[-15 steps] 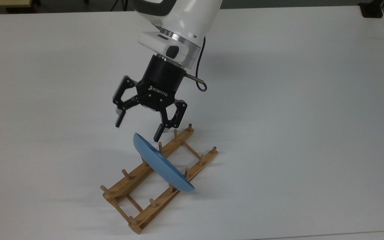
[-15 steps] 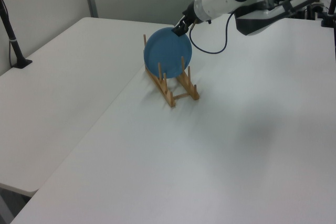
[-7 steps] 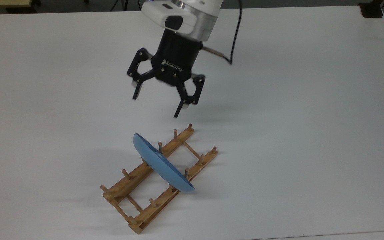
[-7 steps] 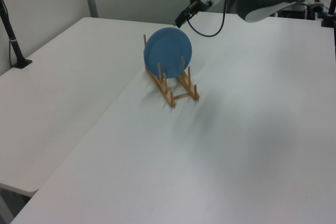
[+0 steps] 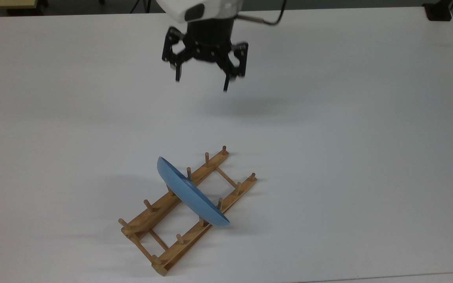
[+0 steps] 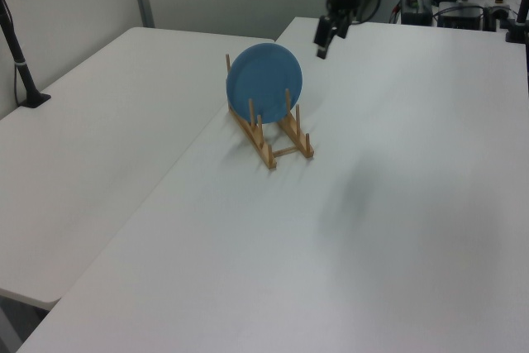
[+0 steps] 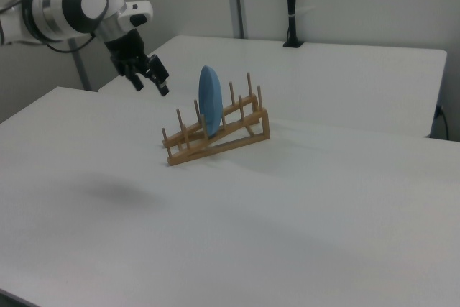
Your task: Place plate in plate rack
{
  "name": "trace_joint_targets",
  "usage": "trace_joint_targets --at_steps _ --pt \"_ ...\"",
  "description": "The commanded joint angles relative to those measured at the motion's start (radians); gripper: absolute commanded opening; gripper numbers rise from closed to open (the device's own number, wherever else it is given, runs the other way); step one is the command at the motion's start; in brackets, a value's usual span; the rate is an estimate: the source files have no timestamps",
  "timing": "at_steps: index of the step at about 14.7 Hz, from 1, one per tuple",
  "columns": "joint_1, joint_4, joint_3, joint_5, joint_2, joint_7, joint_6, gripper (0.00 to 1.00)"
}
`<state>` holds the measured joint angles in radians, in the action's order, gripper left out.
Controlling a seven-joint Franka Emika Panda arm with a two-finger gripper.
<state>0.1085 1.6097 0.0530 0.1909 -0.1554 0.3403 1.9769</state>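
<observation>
Light-blue and standing on edge, the plate point(image 5: 190, 193) sat in the plate rack point(image 5: 159, 251), slotted between pegs near the middle of the frame's length and leaning a little against them, as the right view point(image 7: 210, 100) showed. The wooden rack lay on the white table point(image 5: 348, 137), nothing else touching it. The gripper point(image 5: 203, 84) hung well apart from both, high above the table toward the top view's upper edge, its fingers point(image 5: 177, 74) spread and carrying nothing. Judged from this, the placing looked done, and what remained at risk was mostly the plate's balance: it rested on its rim with only thin pegs to check it, so a knock to the table or rack might have rolled it along the rails or tipped it flat. The rack looked light and seemed unfastened, so it might have slid if anything brushed it. A sweep of the arm point(image 7: 72, 5) back low across the table would have been the likeliest cause; kept high, the gripper seemed to pose little threat. The left view point(image 6: 264, 80) showed the plate's face nearly upright, so only a slight lean held it in place.
</observation>
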Motion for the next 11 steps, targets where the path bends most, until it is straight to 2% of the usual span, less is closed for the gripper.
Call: trace_joint_targets --at_steps 1,2,5,11 --pt "-0.058 0.035 -0.004 -0.149 0.105 -0.214 -0.215 1.00" --pt "-0.073 0.055 -0.001 -0.152 0.128 -0.260 -0.252 1.00" --pt "-0.114 0.088 0.002 -0.153 0.186 -0.276 -0.320 1.00" --pt "-0.141 0.046 -0.010 -0.151 0.175 -0.285 -0.362 1.00"
